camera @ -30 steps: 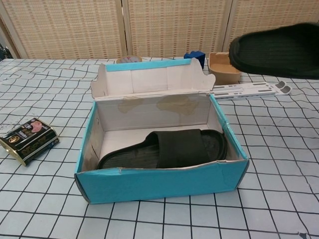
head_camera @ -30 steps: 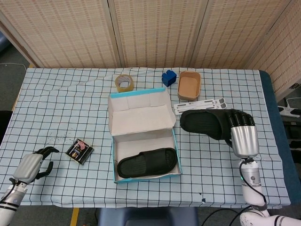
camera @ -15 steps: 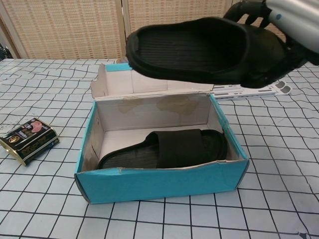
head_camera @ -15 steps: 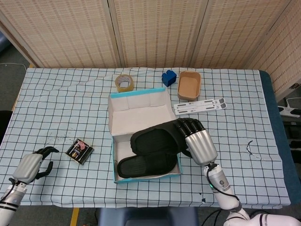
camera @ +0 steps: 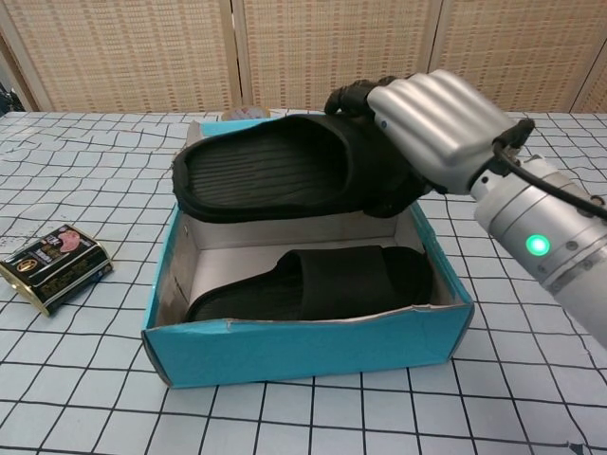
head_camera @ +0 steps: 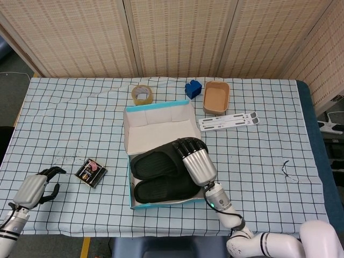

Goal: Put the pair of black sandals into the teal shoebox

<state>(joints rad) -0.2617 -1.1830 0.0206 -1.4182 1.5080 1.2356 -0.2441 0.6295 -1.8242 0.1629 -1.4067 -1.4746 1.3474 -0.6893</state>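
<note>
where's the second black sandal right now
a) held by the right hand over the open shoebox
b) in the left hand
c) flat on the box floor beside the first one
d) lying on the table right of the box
a: the right hand grips the second sandal above the teal shoebox, clear of the first sandal lying on the box floor.
</note>
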